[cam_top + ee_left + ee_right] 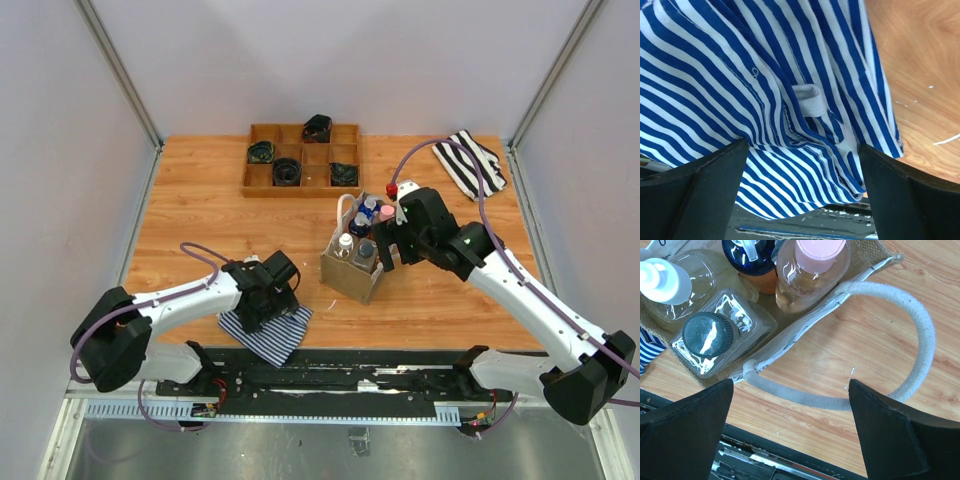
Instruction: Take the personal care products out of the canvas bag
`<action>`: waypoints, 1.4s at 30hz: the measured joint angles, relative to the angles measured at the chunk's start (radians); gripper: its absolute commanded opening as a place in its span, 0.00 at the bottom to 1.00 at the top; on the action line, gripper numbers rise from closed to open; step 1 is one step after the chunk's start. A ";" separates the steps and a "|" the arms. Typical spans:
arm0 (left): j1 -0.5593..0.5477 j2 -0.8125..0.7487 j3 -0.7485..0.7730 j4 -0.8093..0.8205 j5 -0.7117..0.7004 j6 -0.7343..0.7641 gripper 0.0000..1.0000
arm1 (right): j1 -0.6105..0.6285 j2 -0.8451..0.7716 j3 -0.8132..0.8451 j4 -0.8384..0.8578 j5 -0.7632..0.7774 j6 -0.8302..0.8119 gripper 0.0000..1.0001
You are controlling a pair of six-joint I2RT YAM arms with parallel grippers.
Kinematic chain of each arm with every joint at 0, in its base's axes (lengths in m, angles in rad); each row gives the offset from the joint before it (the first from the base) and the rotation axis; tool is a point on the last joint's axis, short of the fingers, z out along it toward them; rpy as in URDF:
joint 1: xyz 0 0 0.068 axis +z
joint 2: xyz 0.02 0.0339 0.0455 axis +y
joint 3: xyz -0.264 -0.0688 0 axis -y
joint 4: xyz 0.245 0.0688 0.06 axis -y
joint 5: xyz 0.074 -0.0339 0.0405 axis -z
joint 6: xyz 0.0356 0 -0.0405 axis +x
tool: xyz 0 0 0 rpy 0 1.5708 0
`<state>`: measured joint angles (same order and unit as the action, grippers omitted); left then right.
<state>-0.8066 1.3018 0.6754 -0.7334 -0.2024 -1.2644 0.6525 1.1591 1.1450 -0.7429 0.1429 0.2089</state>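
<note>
The surface (200, 210) fills the middle of the top view, and both arms reach in from its bottom edge. The left arm (180, 300) ends at lower left over a blue-striped cloth (740, 75), its jaws spread wide and empty, moving just above the surface. The right arm (520, 290) hangs over the bag (350, 280) at frame centre, jaws wide apart and holding nothing, seemingly lined up with the bag's handle, beside the bottles. A tray (258, 178) sits at upper centre.

The bag's rope handle (920, 325) lies outward on the surface, leaving the mouth free. Five bottles stand upright inside, caps up for a top grasp: pink-cap bottle (812, 275), two blue-pump bottles (752, 260), white-cap bottle (662, 282) and grey-cap bottle (707, 335). None is out yet. No label or writing is readable.
</note>
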 measured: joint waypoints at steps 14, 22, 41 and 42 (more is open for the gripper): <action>0.332 0.087 0.024 0.039 0.211 0.016 1.00 | 0.000 -0.026 0.000 -0.020 0.010 0.000 0.99; 0.836 0.227 0.184 0.135 0.196 0.137 1.00 | 0.000 -0.084 0.002 -0.053 0.015 -0.005 0.98; 1.244 -0.245 0.304 0.019 -0.260 0.208 0.95 | 0.000 -0.127 -0.019 -0.086 0.024 -0.021 0.99; 1.244 -0.264 0.324 0.019 -0.257 0.214 0.92 | 0.000 -0.125 -0.019 -0.087 0.022 -0.021 0.99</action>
<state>0.4374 1.0378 0.9993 -0.7139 -0.4591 -1.0500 0.6525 1.0340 1.1259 -0.8295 0.1650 0.1879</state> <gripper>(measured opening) 0.976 0.986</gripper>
